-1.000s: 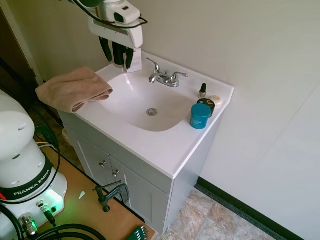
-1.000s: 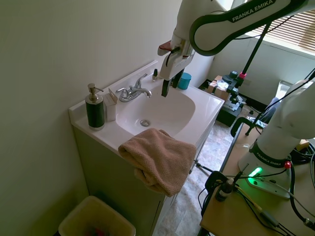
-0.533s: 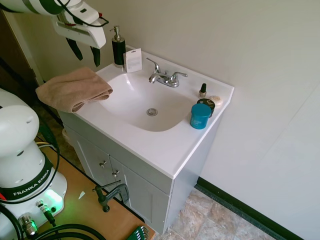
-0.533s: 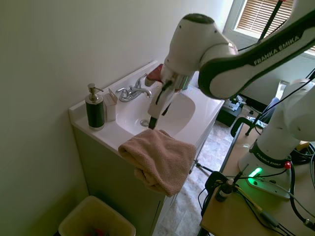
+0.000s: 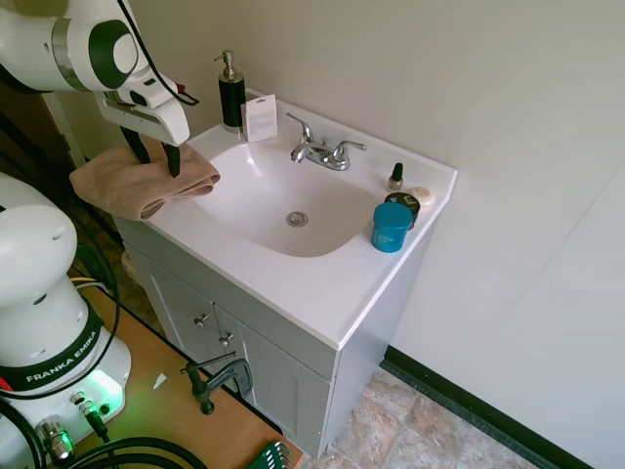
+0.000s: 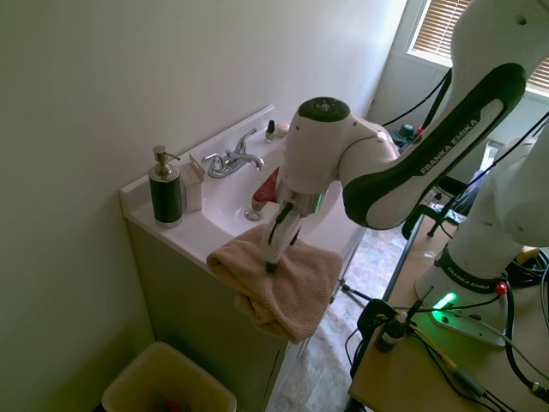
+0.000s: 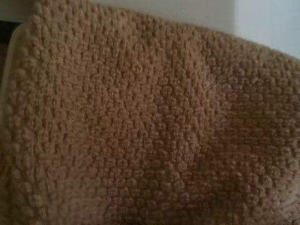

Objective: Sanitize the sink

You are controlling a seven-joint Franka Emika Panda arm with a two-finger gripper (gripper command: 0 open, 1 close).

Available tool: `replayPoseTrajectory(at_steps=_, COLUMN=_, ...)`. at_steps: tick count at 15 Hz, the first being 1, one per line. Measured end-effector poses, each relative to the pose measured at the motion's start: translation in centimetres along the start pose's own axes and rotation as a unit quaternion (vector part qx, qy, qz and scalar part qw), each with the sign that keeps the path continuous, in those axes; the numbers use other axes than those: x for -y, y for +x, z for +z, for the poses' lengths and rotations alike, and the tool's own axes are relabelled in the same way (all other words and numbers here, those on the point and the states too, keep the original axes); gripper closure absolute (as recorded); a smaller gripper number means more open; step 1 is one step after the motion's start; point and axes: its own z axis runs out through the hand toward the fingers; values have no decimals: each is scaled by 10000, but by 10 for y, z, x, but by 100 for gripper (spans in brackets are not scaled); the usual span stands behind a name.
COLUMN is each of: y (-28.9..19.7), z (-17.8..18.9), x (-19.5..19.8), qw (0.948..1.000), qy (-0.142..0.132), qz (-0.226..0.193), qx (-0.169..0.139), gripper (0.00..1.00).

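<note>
Gripper reaching for folded tan terry towel
Jaws spread, gripping nothing; pinching a thick fold before wiping white oval sink seems best.

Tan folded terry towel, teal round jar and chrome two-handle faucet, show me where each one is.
Tan folded terry towel [image 5: 137, 181]: first exterior view, top fold.
Teal round jar [image 5: 392, 227]: first exterior view, side wall.
Chrome two-handle faucet [image 5: 322, 151]: first exterior view, base between handles.
</note>
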Motion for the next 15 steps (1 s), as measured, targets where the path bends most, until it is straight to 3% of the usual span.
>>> replayPoseTrajectory(at_steps=9, y=6, z=4, x=1, qw=10000, qy=11, qz=95, qx=-13, gripper=100)
replayPoseTrajectory(at_steps=12, y=32, z=6, x=-7, qw=9987, qy=-23, qz=503, qx=26, gripper=100)
replayPoseTrajectory(at_steps=15, y=74, z=13, x=-19, qw=9936, qy=-93, qz=1122, qx=108, gripper=100)
